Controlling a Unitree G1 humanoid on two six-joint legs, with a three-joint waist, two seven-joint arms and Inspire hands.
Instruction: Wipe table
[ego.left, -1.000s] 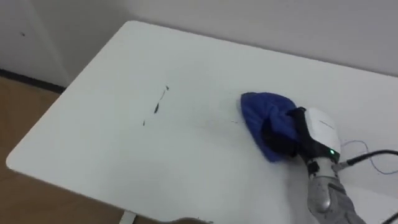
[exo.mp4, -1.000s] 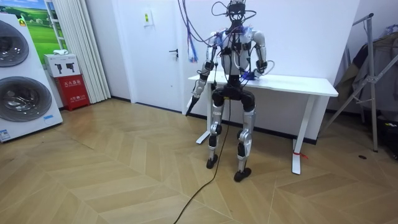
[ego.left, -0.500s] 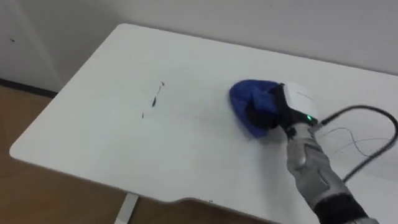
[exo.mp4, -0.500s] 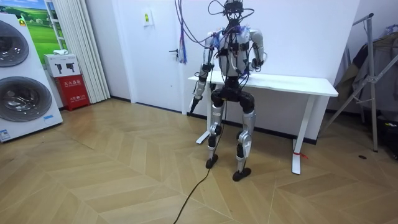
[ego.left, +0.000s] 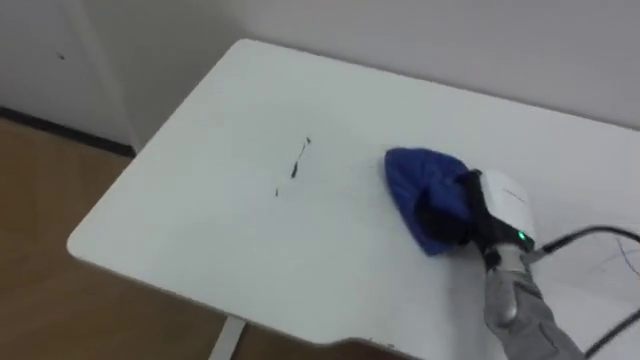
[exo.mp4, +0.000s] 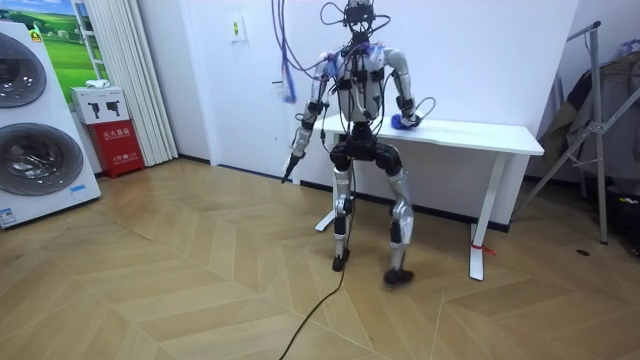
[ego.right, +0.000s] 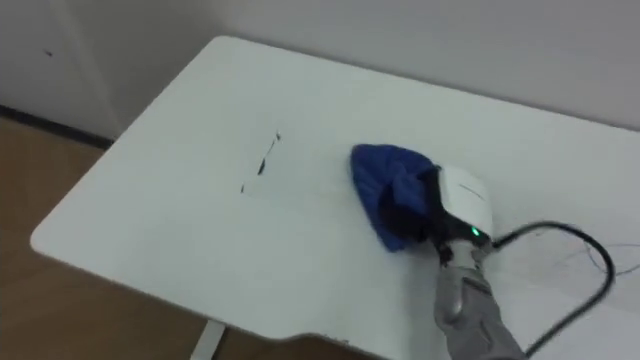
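Bench (ego.left: 200, 220): white top, rounded corners, set against a wall; wood floor below. In the room view the robot stands at the bench's front edge, near the end on the room view's left, legs apart.

Cloth (ego.left: 418, 178): blue, bunched into a rounded heap w/ folds, lying on the bench right of centre.

R. robot hand (ego.left: 478, 215): forearm comes in from lower right, stretched fwd over the bench top, white back of hand up. Dark fingers curled into the cloth's near-right side, gripping it and holding it on the surface. Cloth bulges out ahead and left of the hand.

L. robot hand (exo.mp4: 291, 168): hangs low by the robot's side, off the bench; grip state cannot be told.

Marks (ego.left: 298, 165): thin dark streaks on the bench, left of the cloth, apart from it.
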